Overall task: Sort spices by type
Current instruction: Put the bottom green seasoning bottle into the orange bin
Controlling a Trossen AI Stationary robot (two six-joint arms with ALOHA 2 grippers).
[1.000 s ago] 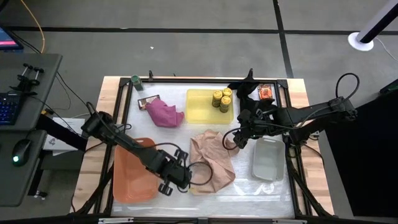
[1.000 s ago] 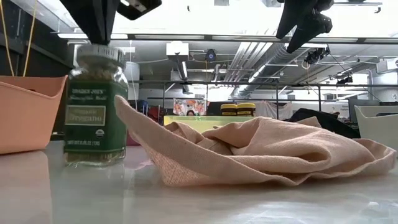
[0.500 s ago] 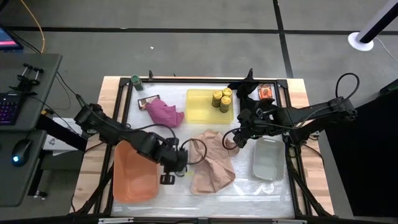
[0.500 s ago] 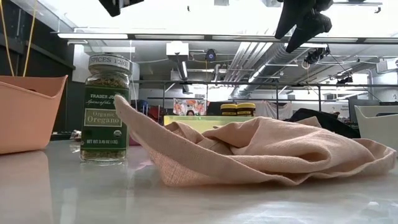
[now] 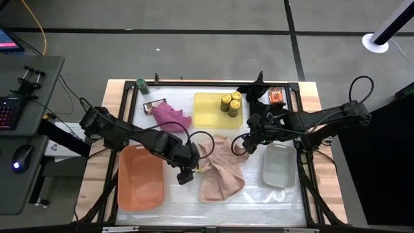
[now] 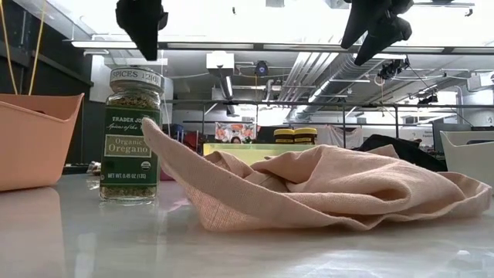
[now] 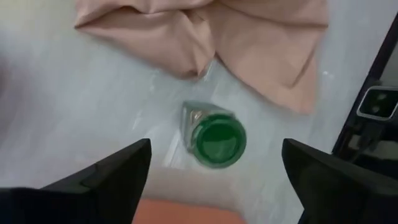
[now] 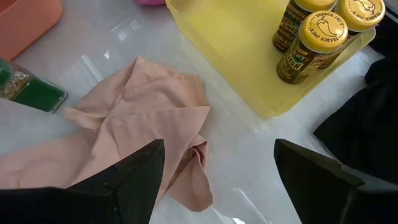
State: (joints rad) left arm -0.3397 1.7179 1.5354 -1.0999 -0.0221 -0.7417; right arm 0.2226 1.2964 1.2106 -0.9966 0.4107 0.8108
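Observation:
A green-lidded oregano jar (image 6: 130, 135) stands upright on its base on the table, beside the near left edge of the tan cloth (image 5: 220, 168). My left gripper (image 7: 216, 144) hangs open above the jar's lid (image 7: 217, 139), clear of it, and shows high up in the low view (image 6: 143, 23). My right gripper (image 5: 246, 145) hovers open over the cloth's right side. Three yellow-lidded jars (image 5: 229, 102) stand in the yellow tray (image 5: 207, 113). Another green-lidded jar (image 5: 141, 83) stands at the far left corner. A brown packet (image 5: 155, 105) and an orange-red packet (image 5: 276, 96) lie at the far side.
An orange tray (image 5: 139, 184) sits at the near left and a grey tray (image 5: 279, 167) at the near right. A pink cloth (image 5: 171, 118) lies left of the yellow tray, and a black cloth (image 5: 257, 97) to its right. A black frame rims the table.
My left gripper has opened, let go of the green-lidded jar and gone up, drifting toward the tan cloth. The jar, held by its top a second ago, now stands free on the table. My right gripper has kept still.

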